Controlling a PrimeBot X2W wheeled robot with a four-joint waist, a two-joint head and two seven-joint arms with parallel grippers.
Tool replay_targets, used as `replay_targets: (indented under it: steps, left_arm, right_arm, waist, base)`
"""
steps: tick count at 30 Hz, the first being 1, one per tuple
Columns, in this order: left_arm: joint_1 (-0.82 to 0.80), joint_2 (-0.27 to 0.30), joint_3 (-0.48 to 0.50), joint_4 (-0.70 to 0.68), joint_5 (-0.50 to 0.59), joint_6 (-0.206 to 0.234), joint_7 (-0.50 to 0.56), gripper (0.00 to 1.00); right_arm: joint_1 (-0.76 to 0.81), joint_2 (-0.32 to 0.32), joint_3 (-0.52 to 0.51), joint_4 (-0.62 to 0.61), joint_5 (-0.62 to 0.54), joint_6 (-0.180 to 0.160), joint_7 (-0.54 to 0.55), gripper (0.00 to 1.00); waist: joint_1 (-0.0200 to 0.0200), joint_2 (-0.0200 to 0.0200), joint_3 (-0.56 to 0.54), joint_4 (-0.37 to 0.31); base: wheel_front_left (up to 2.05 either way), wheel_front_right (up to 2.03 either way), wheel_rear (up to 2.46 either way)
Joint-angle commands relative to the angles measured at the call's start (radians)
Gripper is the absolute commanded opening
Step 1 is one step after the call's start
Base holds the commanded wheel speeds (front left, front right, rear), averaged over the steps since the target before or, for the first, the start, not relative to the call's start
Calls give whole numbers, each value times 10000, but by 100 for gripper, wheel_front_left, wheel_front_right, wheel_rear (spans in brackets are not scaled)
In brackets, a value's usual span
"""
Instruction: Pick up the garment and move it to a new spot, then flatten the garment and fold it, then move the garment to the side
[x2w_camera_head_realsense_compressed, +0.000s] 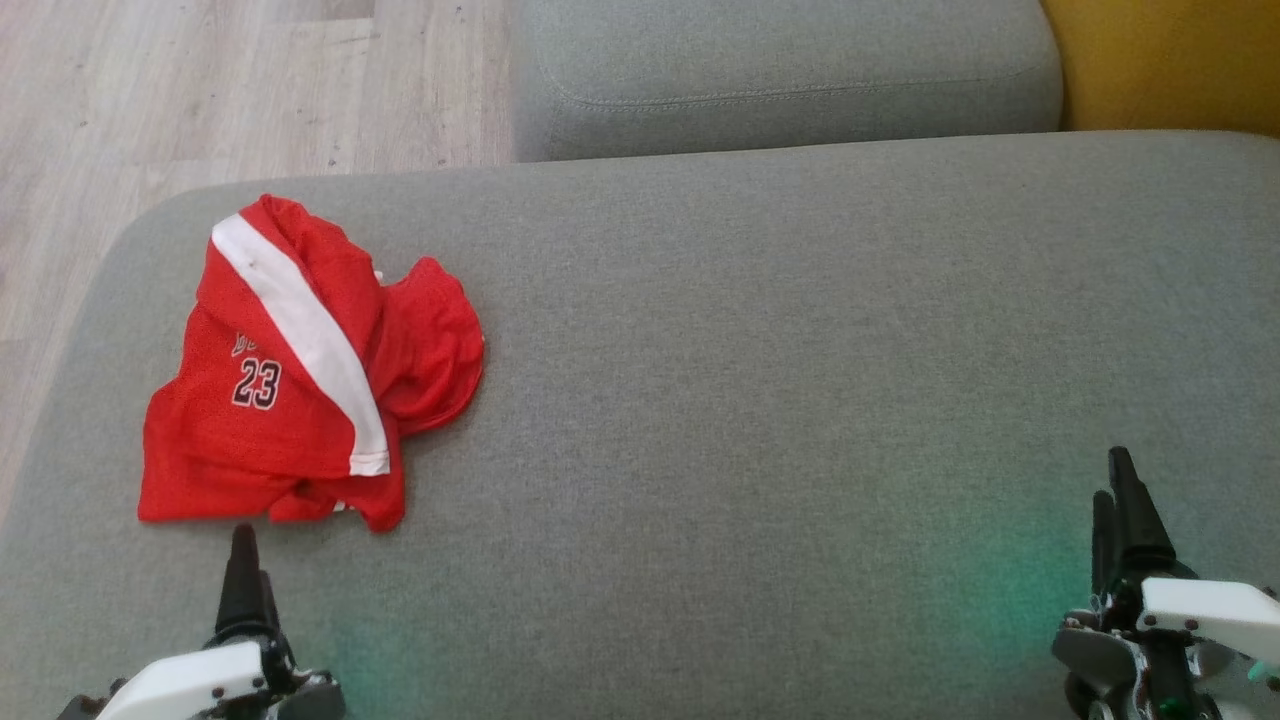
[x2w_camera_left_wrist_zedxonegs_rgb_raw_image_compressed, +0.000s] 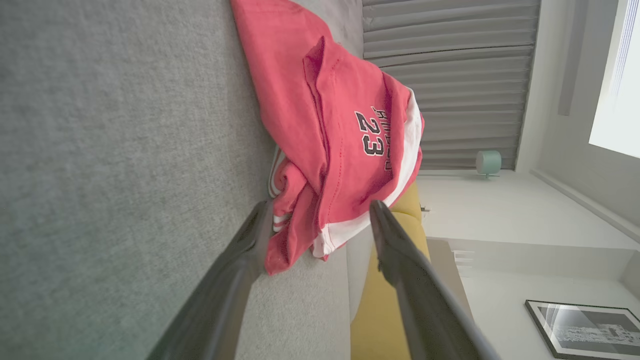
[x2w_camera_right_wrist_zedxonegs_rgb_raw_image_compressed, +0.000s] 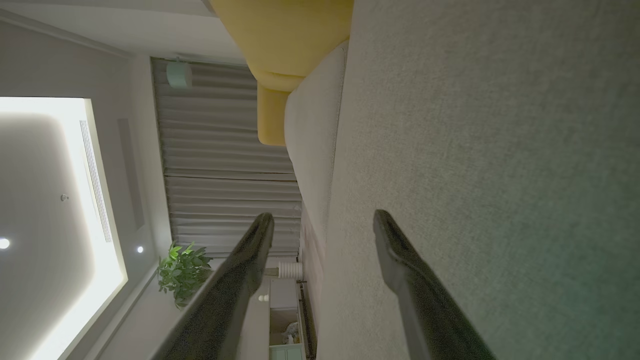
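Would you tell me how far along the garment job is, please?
Done: nothing; the red garment lies crumpled on the cushion. In hand: the open left gripper points at its near edge; the right gripper, open, hangs over bare cushion. Left: lifting, moving, flattening, folding, setting aside.

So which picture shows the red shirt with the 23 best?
The head view: the whole shirt lies crumpled on the grey sofa, seen from above. The left wrist view shows it close but sideways, framed by the left gripper's open fingers. The right wrist view faces the sofa and curtains.
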Motion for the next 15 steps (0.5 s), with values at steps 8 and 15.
replay_targets:
  steps: [8, 15]
  left_arm:
    - [-445, 35, 255, -685, 1225, 140, -305, 100]
    - [-507, 39, 147, -1431, 2555, 617, -513, 100]
  right_arm:
    - [-450, -43, 127, -755, -1695, -2, -321, 100]
    - [-499, -47, 377, -1162, -3168, -2, -528, 100]
  waist:
    - [0, 0, 42, 21]
    - [0, 0, 86, 40]
  base:
    - [0, 0, 0]
    - [0, 0, 0]
